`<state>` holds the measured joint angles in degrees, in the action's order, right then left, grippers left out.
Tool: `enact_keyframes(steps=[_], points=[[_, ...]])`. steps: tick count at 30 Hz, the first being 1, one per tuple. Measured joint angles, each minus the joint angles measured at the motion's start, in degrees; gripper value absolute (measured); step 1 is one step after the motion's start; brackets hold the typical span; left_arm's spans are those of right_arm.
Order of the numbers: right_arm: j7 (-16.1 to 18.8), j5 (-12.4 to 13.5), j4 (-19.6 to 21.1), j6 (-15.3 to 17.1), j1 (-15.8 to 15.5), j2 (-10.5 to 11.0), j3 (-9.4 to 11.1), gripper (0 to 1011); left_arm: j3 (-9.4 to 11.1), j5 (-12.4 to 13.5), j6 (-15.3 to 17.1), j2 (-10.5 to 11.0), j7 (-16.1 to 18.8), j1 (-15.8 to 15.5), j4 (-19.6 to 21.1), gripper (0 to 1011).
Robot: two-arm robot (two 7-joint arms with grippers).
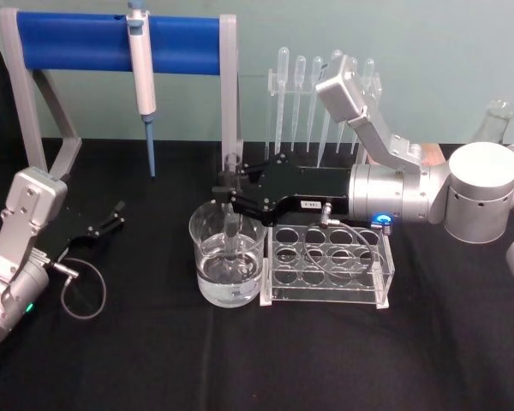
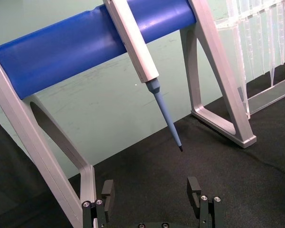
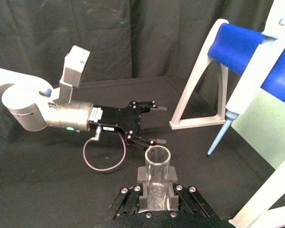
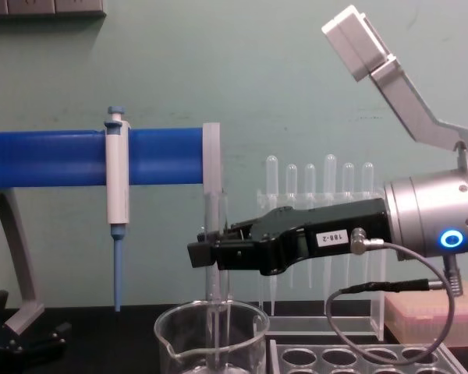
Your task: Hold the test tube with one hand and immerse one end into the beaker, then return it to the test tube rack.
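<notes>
Black cloth tabletop [image 1: 154, 360]. My right gripper [image 1: 230, 195] is clamped on the test tube [image 4: 215, 300], which stands upright with its lower end inside the beaker [image 1: 201, 257]. Left gripper [image 1: 116, 216] parked left, jaws apart. Risk as I judge it: a slanted lift-out clips the rim and tips the beaker.

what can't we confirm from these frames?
- Head view: beaker glass and liquid distort the tip of the test tube; depth unclear.
- Chest view: the lower edge cuts off the beaker, so the tip and liquid level are out of frame.
- Right wrist view: the right gripper, shut on the tube, hides everything below it.
- Left gripper: idle, open, far left.
</notes>
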<state>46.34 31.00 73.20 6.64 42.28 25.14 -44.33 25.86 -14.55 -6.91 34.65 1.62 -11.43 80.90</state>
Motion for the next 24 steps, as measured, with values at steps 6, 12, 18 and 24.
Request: enact_keyframes(steps=[6,12,18,24], points=[[0.20,-0.74,-0.57,-0.36,-0.57,-0.35,-0.07,234,0.00,0.00,0.00,0.00,0.00,0.00,0.00,1000],[0.39,-1.16,-0.43,-0.38,-1.15,-0.38,-0.10,234,0.00,0.00,0.00,0.00,0.00,0.00,0.00,1000],[0.48,-1.67,-0.38,-0.32,-1.57,-0.47,-0.22,234,0.00,0.00,0.00,0.00,0.00,0.00,0.00,1000],[0.47,-2.17,-0.17,-0.12,-1.83,-0.45,-0.21,234,0.00,0.00,0.00,0.00,0.00,0.00,0.00,1000]])
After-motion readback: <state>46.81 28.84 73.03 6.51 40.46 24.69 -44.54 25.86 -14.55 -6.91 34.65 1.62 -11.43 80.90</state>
